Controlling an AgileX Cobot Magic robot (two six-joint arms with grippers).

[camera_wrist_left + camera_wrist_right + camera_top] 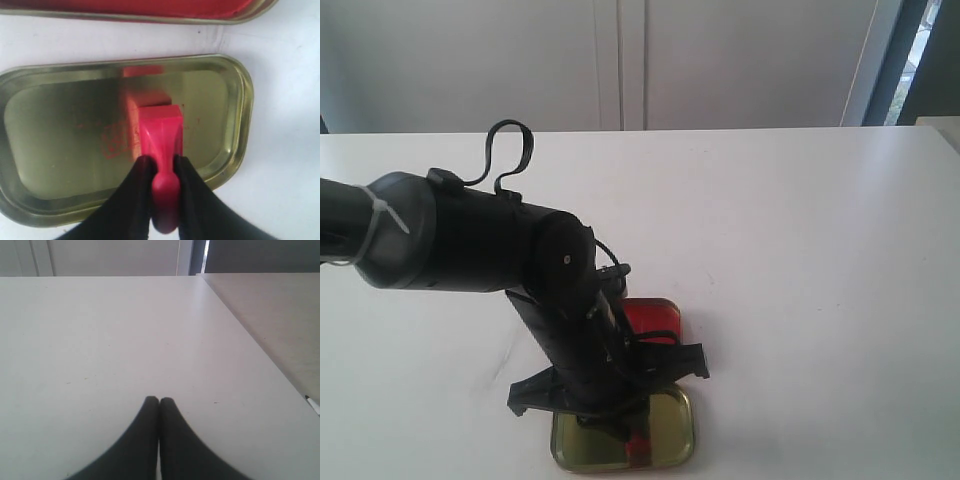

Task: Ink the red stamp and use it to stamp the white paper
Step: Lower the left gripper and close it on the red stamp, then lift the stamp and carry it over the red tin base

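Left hand (164, 161) clamps stamp (160, 131) knob, block just beyond; looks light, stiff, slick, so knob best hold. Right hand (159, 401) closed, empty.

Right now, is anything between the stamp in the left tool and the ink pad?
Nothing visible. The left tool grips the red stamp over the gold tin; the red ink pad sits in the neighbouring tin, only the rims and a strip of table between. The white paper shows in no view.

The stamp (161, 135) is glossy red plastic. The gold tin (246, 95) is shiny metal, the bench (800, 220) smooth matt white.
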